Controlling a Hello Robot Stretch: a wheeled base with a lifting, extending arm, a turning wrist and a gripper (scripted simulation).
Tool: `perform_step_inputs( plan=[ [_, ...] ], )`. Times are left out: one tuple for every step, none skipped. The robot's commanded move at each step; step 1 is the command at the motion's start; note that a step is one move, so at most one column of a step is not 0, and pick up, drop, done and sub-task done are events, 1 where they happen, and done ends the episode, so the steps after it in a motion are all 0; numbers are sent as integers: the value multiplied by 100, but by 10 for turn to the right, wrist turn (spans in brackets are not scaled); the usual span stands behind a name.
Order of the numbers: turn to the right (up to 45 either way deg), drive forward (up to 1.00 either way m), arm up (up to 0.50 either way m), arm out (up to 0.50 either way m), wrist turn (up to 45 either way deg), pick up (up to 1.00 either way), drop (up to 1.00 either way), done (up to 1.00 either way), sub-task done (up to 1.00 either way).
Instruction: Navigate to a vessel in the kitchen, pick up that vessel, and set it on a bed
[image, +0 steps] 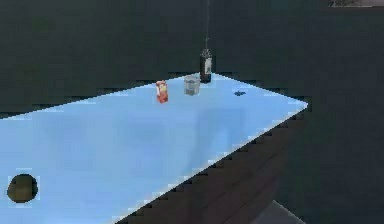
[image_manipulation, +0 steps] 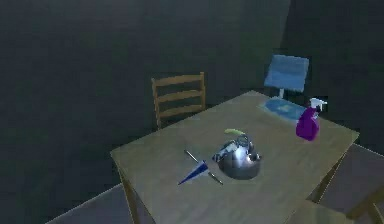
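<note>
Though small, a squat grey cup (image: 191, 86) on the pale-blue counter (image: 120, 140); dark bottle (image: 205, 64) just beside

Counter (image: 120, 140), pale blue top: broad bare stretch across the middle and near side. The far end is occupied by a dark bottle (image: 205, 62), a grey cup (image: 191, 86) just beside it and a red carton (image: 161, 92) near them. A round brown lump (image: 22, 188) sits at the near left corner.

Wooden table (image_manipulation: 170, 140): metal vessel (image_manipulation: 238, 160) mid-top, thin utensils (image_manipulation: 198, 170) just left of it. Bare wood separates the vessel from the purple spray bottle (image_manipulation: 308, 124) at the right end. A wooden chair (image_manipulation: 180, 97) blocks the far edge.
</note>
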Motion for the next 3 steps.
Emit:
perform_step_inputs(
  plan=[
    [450,0,0,0,0,0,0,0,0],
    [0,60,0,0,0,0,0,0,0],
    [150,0,0,0,0,0,0,0,0]
  ],
)
